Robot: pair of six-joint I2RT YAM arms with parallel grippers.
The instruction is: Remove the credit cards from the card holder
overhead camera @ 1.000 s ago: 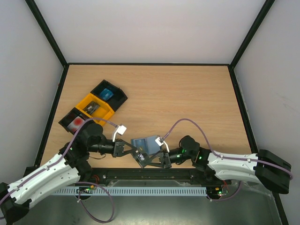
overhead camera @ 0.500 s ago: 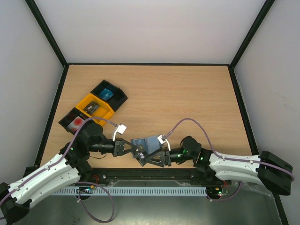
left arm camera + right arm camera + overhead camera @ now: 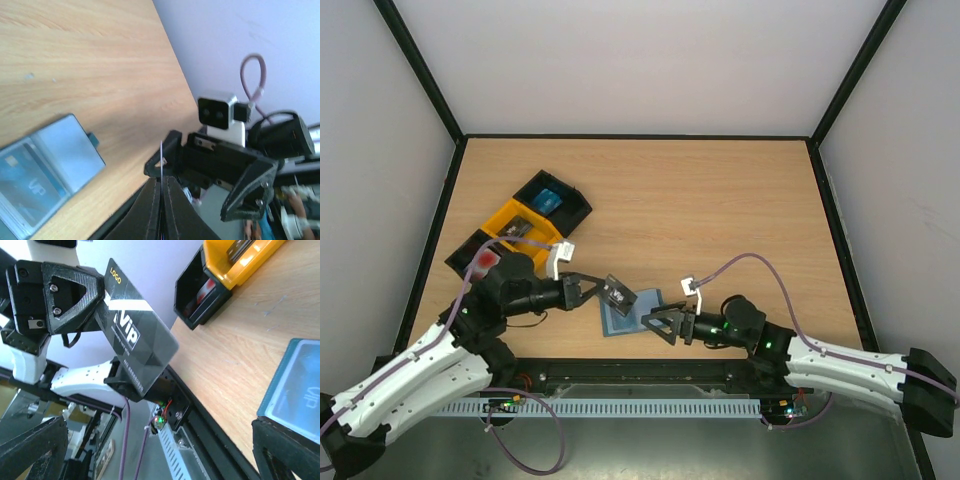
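Note:
The blue-grey card holder (image 3: 630,315) lies open on the table between the two arms, also seen in the left wrist view (image 3: 47,167) and the right wrist view (image 3: 295,382). A card with VIP lettering (image 3: 30,185) shows in one of its inner slots. My left gripper (image 3: 606,290) is shut on a dark grey credit card (image 3: 618,293), held just above and left of the holder. The card is edge-on between the left gripper's (image 3: 161,179) jaws, and its VIP face (image 3: 137,347) shows clearly. My right gripper (image 3: 656,325) stands open, empty, right of the holder.
Three joined trays sit at the left: a black tray with a blue item (image 3: 552,200), a yellow tray (image 3: 520,230) and a black tray with a red-marked item (image 3: 480,262). The table's black front rail (image 3: 640,372) runs just in front of both grippers.
My right gripper has opened and drawn back to the right. The card holder now lies flat on the table. The left gripper has carried the dark card up and away from it.

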